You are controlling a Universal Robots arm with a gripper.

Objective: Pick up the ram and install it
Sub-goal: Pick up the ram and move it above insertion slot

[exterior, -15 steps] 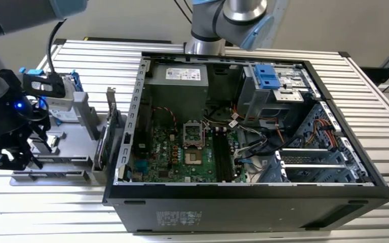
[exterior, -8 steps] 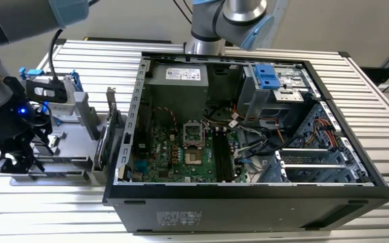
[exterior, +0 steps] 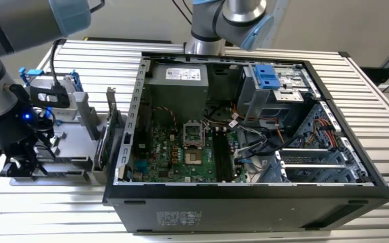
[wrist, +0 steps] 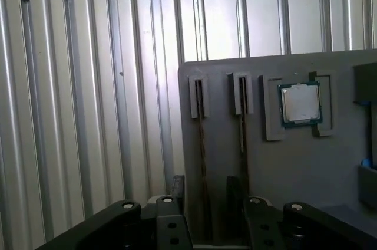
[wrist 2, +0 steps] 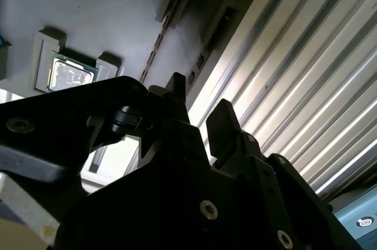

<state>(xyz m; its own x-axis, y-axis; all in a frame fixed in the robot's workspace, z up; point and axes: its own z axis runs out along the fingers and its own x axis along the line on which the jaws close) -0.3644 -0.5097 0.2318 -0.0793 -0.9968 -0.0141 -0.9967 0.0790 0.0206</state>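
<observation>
First wrist view gives you the reason for the arm's low pose: the ram (wrist: 202,144) stands on its thin edge in a slot of the grey tray (wrist: 221,155), so only its two flat faces are free to be pinched. Your tool (wrist: 205,196) hangs close over that tray with its fingers (wrist: 178,190) moderately apart, one to each side of the stick. I judge that they are not pressing on it yet.

A second stick (wrist: 242,132) stands in the neighbouring slot, just beside the ram, and a processor (wrist: 300,104) lies flat in its own pocket further along.

In the exterior view the tray sits on the slatted tabletop (exterior: 46,217) at the exterior view's left. It is beside the computer case (exterior: 248,202), which lies open on its side so that its board faces up. The ram is not lifted from its slot.
</observation>
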